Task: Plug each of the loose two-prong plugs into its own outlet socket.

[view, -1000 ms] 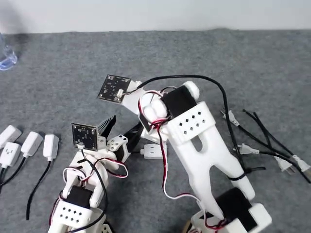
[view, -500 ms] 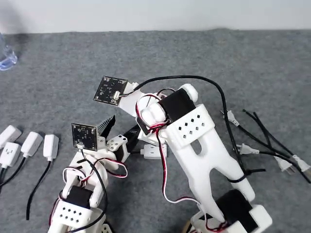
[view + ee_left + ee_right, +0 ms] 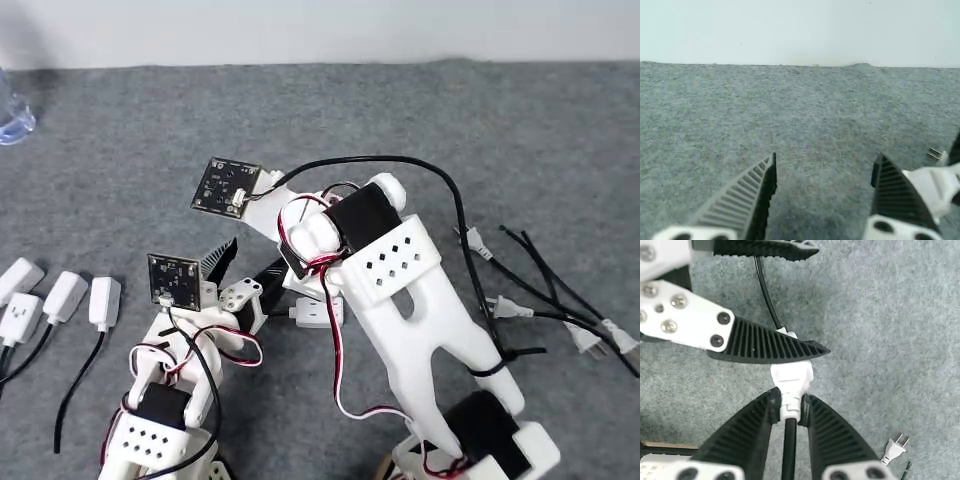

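My right gripper (image 3: 789,396) is shut on a white plug (image 3: 790,407) whose black cord runs back between its fingers. The plug's front end is close to a white socket block (image 3: 791,374); I cannot tell how deep it sits in it, if at all. That socket block lies on the grey carpet under the right arm. My left gripper (image 3: 822,175) is open just beside the held plug with nothing inside, one finger (image 3: 765,346) near the plug's front end. Loose plugs (image 3: 505,307) with black cords rest at the right. Several white outlet sockets (image 3: 65,295) lie at the far left.
A second black cord (image 3: 764,290) leads away from the socket block between the left gripper's fingers. Another loose plug (image 3: 895,449) lies on the carpet near the right gripper. A clear bluish container (image 3: 14,118) stands at the back left edge.
The right arm's wrist has shifted slightly to the left, taking the held white plug with it. The left arm has stayed put.
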Controlling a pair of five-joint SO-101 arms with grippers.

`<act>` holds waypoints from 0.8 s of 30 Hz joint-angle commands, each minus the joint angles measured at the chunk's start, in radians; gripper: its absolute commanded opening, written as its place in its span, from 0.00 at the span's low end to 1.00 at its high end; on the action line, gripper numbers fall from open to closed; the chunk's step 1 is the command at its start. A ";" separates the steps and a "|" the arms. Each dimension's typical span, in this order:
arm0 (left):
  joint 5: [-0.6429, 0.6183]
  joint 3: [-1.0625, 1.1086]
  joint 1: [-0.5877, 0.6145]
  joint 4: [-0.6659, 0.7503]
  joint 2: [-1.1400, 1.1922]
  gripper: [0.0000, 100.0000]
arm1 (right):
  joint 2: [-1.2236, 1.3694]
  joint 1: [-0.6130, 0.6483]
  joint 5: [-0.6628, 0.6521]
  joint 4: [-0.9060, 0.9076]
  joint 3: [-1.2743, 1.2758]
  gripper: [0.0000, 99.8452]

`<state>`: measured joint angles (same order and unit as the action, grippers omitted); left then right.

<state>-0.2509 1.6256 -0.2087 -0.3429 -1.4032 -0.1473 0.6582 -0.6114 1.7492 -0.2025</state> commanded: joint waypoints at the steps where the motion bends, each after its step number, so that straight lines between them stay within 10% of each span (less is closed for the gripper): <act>1: -0.009 -0.008 0.064 -0.005 -0.008 0.29 | -0.030 -0.036 -0.008 -0.004 -0.040 0.01; 11: 0.009 -0.012 0.137 -0.146 -0.008 0.30 | -0.024 -0.054 -0.064 -0.007 0.015 0.01; 24: 0.370 -0.002 0.546 -0.396 -0.008 0.29 | 0.263 -0.151 -0.204 -0.041 0.014 0.01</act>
<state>0.0100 1.6287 0.2793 -0.6314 -1.4032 0.0997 0.5125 -0.7818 1.7384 -0.1811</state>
